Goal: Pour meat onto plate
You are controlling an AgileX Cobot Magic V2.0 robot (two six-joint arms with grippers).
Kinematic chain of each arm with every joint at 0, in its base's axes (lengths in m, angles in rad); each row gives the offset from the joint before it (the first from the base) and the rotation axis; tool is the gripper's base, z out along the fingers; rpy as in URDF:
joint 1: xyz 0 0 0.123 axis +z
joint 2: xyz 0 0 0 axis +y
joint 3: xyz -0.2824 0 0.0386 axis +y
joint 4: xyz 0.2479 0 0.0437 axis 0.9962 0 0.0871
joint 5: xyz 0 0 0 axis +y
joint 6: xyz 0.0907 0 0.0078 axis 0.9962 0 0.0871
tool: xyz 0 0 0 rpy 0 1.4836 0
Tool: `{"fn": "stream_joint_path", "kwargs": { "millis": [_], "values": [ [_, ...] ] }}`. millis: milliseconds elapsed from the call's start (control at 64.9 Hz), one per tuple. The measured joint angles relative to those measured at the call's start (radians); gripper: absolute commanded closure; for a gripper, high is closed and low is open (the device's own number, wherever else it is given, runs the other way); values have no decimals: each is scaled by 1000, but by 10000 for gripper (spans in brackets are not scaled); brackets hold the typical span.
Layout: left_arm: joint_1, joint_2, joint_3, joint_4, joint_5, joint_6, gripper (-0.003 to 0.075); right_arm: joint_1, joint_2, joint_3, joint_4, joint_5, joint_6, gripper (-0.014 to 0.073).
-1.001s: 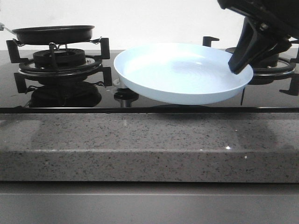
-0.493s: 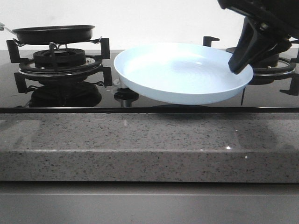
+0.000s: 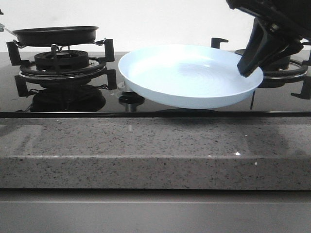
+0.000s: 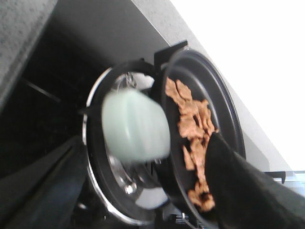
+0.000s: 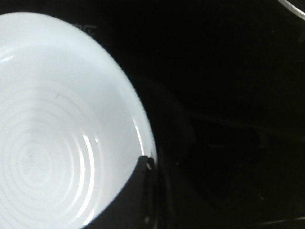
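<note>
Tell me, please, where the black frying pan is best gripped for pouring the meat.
Grip the pale green handle, coming from the robot's left, where it juts out sideways. The frying pan itself offers only a low, thin rim, and the meat lies inside it.

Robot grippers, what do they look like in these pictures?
The right gripper is matte black, with flat, wedge-shaped fingers tapering from a bulky black body. The left gripper shows only as blurred black fingers. No cables or markings are visible.
</note>
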Motion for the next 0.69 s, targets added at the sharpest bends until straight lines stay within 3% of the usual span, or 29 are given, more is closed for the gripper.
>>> {"fn": "stream_joint_path", "kwargs": {
  "millis": [339, 693],
  "values": [
    [0, 39, -32, -10, -4, 0, 218, 0, 0, 0, 0, 0, 0, 654],
    [0, 39, -32, -18, -22, 0, 554, 0, 0, 0, 0, 0, 0, 654]
  ]
}}
